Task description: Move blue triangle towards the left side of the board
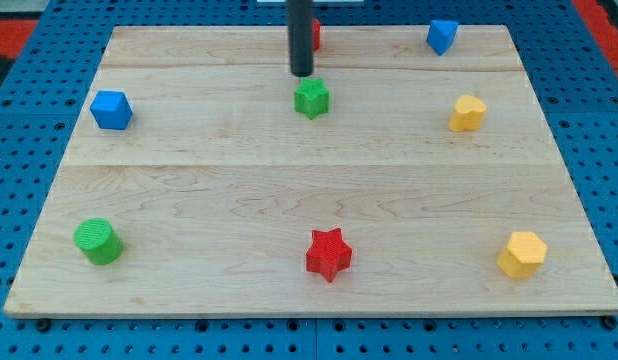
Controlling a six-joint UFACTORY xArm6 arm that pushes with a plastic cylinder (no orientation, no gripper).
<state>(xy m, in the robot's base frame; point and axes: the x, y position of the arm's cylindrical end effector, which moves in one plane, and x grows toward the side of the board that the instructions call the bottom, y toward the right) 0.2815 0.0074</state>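
You have a pale wooden board [309,190] filling most of the view, resting on a blue pegboard surface [19,100] that shows past every edge. My rod [301,35] comes down from the view's top at twelve o'clock; my tip [302,74] sits just above the green star [312,98], close to it, though whether they touch is not clear. The rod has no jaws, so nothing opens, closes or grasps anything.

The blue triangle [442,36] lies at about one o'clock, close to the board's top edge and well apart from my tip. Between it and the left side, along the top edge, stands the rod with a red block [315,35] half hidden behind it.

The other blocks hug the borders: a blue cube [111,110] at ten o'clock near the left edge, a green cylinder [97,241] at eight, a red star [328,254] at six, a yellow hexagon [522,254] at four, and a yellow block [467,113] at two. The board's centre is open wood.
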